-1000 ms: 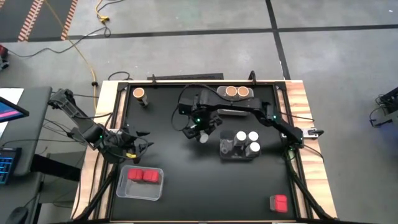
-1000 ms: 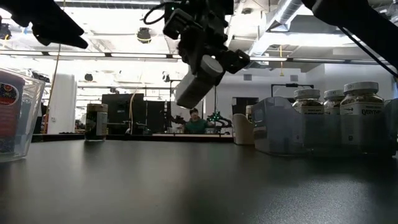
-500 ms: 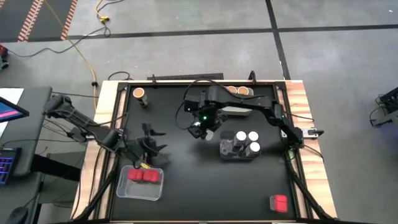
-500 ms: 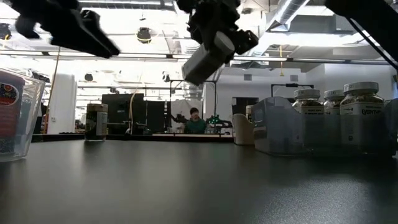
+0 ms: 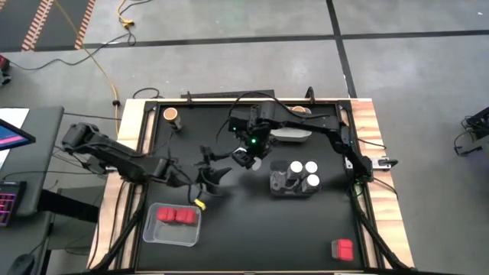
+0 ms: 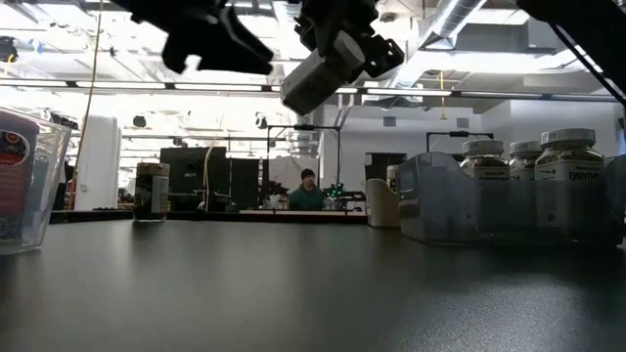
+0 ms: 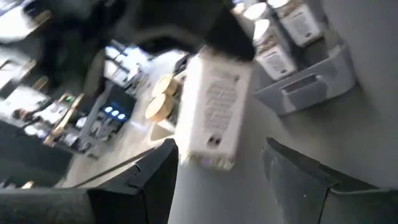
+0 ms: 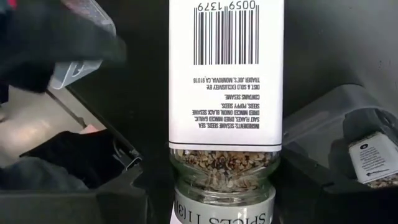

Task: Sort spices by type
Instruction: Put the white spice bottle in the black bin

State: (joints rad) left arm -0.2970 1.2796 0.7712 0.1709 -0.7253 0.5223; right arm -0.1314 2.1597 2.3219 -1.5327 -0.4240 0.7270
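1. The work surface is a black table top (image 5: pixel 229 221) with a pale wooden border, standing on a grey concrete floor; from the low camera I see a bright workshop behind it.

2. Nearest to my side of the table lie a clear rectangular tray (image 5: pixel 172 224) with two red boxy spice containers (image 5: pixel 175 216) in it, and one more red box (image 5: pixel 343 248) alone at the near right corner. I judge that the red kind is collected in this tray and the lone box is not yet sorted.

3. In the middle, the left gripper (image 5: pixel 212 169) hangs over the bare table, its fingers spread apart and holding nothing. It points toward the jar, perhaps to receive it, but I cannot be sure.

4. Just beyond, the right gripper (image 5: pixel 250 158) is clamped on a glass jar of seeds with a white label (image 6: pixel 315 78), carried tilted, high above the table. It is beside the grey bin (image 5: pixel 284 188) where three white-lidded round jars (image 5: pixel 303 171) stand, so I think it goes there.

5. Farthest, a brown cork-topped jar (image 5: pixel 171 114) stands at the far left corner, and other cork tops (image 5: pixel 298 111) show partly behind the right arm.
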